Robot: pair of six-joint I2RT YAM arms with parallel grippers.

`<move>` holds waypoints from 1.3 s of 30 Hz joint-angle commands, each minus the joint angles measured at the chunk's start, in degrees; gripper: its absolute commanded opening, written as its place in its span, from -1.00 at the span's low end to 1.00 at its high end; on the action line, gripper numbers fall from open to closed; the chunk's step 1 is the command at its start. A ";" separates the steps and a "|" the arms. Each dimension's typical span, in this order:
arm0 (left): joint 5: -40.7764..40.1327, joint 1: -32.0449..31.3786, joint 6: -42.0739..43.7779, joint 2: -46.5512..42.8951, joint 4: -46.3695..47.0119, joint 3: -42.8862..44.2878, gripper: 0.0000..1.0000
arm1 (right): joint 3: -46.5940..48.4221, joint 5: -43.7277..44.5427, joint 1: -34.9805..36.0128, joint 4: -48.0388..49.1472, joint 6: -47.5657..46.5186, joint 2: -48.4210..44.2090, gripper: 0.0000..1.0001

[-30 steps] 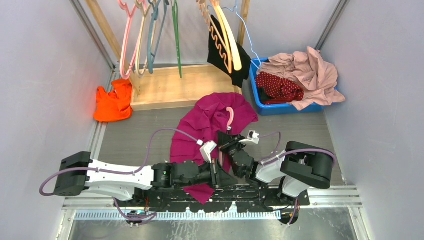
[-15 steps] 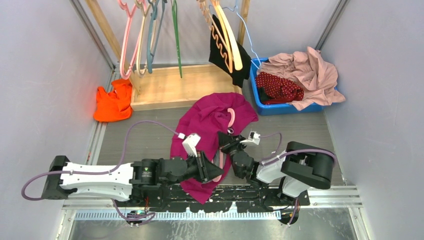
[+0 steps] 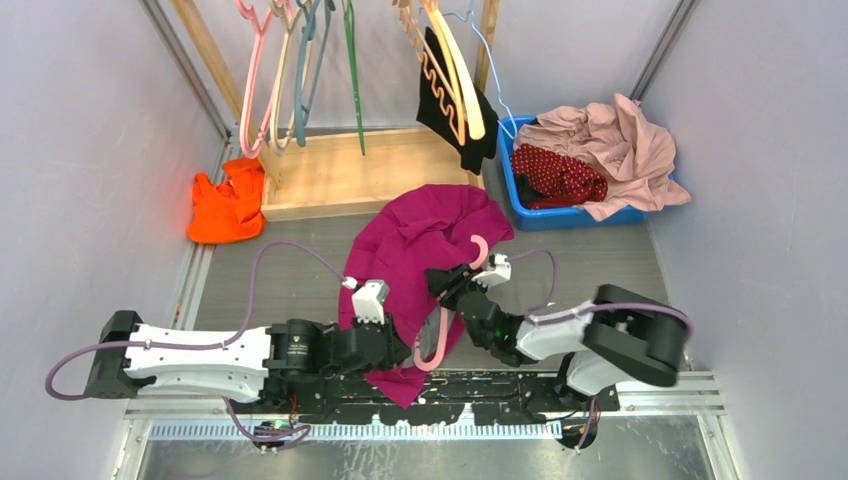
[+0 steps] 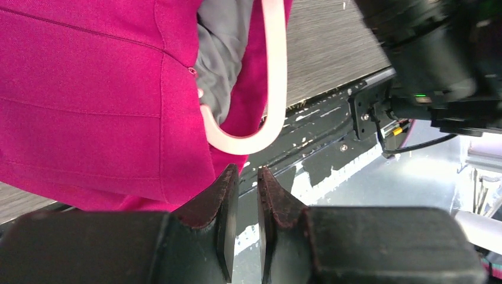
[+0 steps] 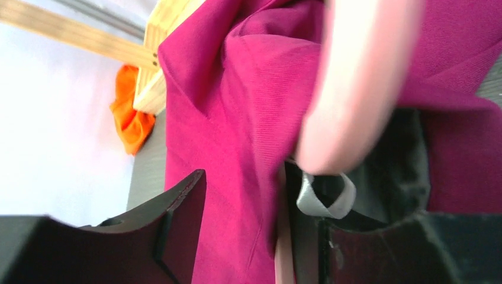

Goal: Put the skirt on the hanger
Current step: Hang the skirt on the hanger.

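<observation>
The dark red dotted cloth (image 3: 558, 175) lies in the blue bin (image 3: 513, 184) at the back right, away from both arms. The pink hanger (image 3: 438, 340) (image 4: 276, 71) (image 5: 355, 89) lies threaded through the plain magenta skirt (image 3: 420, 235) (image 4: 89, 106) on the table. My right gripper (image 3: 447, 281) (image 5: 245, 177) is open, with magenta cloth and the hanger's bar between its fingers. My left gripper (image 3: 405, 350) (image 4: 248, 174) sits just below the hanger's curved end, jaws a narrow gap apart with nothing in them.
An orange cloth (image 3: 228, 207) lies at the left wall. A wooden rack base (image 3: 350, 170) stands behind, with several hangers (image 3: 290, 70) and a black garment (image 3: 455, 105) hanging above. A pale pink garment (image 3: 625, 145) drapes over the bin.
My right gripper has opened and let the hanger go, and its hook has swung right. The left arm pulled back from the hanger, its jaws parting slightly.
</observation>
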 commanded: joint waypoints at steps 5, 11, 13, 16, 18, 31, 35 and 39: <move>-2.03 0.00 1.87 3.10 0.01 3.26 -0.62 | 14.55 -13.46 -0.88 -59.56 -4.35 -21.19 0.33; -1.32 0.08 2.46 4.05 1.16 3.61 -0.62 | 25.51 -20.15 -1.37 -85.51 -11.76 -25.78 0.45; -1.23 0.06 2.59 4.05 1.07 3.80 -0.62 | 28.21 -20.12 -1.41 -91.70 -12.86 -26.57 0.44; -1.23 0.08 2.68 3.87 1.05 3.73 -0.62 | 30.90 -19.59 -2.91 -96.42 -14.76 -28.45 0.37; -1.22 0.05 2.77 3.81 1.24 3.66 -0.62 | 32.39 -21.37 -5.97 -98.23 -17.10 -27.86 0.17; -1.92 0.12 3.04 2.14 0.37 2.81 -0.63 | 35.77 -35.65 -18.60 -84.98 -30.53 -9.68 0.27; -2.01 0.34 3.04 1.63 0.41 2.35 -0.63 | 37.03 -35.41 -21.03 -83.43 -31.86 -6.12 0.28; -1.79 0.65 2.86 1.44 0.47 1.82 -0.63 | 37.58 -38.25 -22.99 -81.04 -34.41 -3.89 0.32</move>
